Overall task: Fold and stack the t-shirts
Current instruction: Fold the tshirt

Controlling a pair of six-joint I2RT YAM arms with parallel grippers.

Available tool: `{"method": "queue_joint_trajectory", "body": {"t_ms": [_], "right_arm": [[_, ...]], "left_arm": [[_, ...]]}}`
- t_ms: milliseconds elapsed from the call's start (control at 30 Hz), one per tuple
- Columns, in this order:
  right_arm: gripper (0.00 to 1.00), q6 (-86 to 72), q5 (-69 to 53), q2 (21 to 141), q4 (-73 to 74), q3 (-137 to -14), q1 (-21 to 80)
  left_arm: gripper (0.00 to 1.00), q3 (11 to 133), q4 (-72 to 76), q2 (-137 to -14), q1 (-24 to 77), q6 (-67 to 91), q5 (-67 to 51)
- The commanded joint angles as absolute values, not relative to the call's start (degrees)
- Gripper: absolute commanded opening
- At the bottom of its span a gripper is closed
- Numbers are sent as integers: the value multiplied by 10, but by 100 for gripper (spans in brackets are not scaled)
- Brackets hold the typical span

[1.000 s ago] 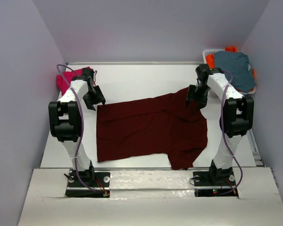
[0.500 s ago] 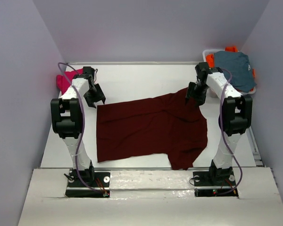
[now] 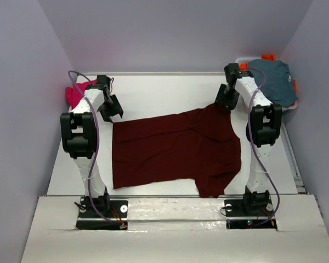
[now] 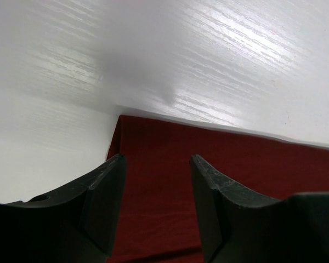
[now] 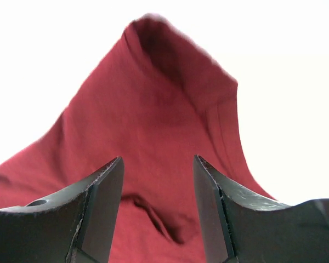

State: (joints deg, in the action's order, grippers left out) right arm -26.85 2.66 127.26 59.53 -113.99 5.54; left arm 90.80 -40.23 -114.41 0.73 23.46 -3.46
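Both grippers stand partly open and hold nothing. The left gripper (image 3: 111, 107) is at about 10 o'clock of the maroon t-shirt (image 3: 175, 150), at its far left corner. In its wrist view this corner lies flat on the white table (image 3: 164, 90), just past the spread fingers (image 4: 107, 197). The right gripper (image 3: 226, 98) is at about 1 o'clock of the same shirt, at a far right point where the cloth (image 5: 153, 109) narrows to a tip with a small wrinkle. Whether either gripper touches the cloth cannot be told.

The shirt lies spread in the middle of the table, mostly flat, with one part reaching toward 5 o'clock. It looks thin, soft and light, so it will probably sag and drag when lifted, and it may slip from a shallow pinch. The best hold is likely the two far corners, each pinched well in from the edge, so that the cloth hangs evenly between the arms.

A pink t-shirt (image 3: 74, 94) sits at 10 o'clock of the table. A grey-blue garment (image 3: 274, 79) and an orange garment (image 3: 268, 57) are in a white basket (image 3: 239, 59) at 2 o'clock.

No brand, label or writing can be read on any garment.
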Motion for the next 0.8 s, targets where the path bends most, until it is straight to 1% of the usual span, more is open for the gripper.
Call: {"method": "queue_joint_trajectory", "body": {"t_ms": [0, 300, 600, 767], "right_arm": [[59, -267, 97, 1301, 600, -1236, 46], [58, -232, 161, 1343, 604, -1278, 40], [56, -225, 124, 1341, 580, -1232, 40], [56, -221, 86, 1346, 578, -1236, 40]], "left_arm": [[61, 926, -411, -1130, 6, 233, -44], [60, 943, -421, -1134, 6, 229, -46], [60, 944, -424, -1136, 6, 229, -43], [60, 936, -421, -1135, 6, 228, -41]]}}
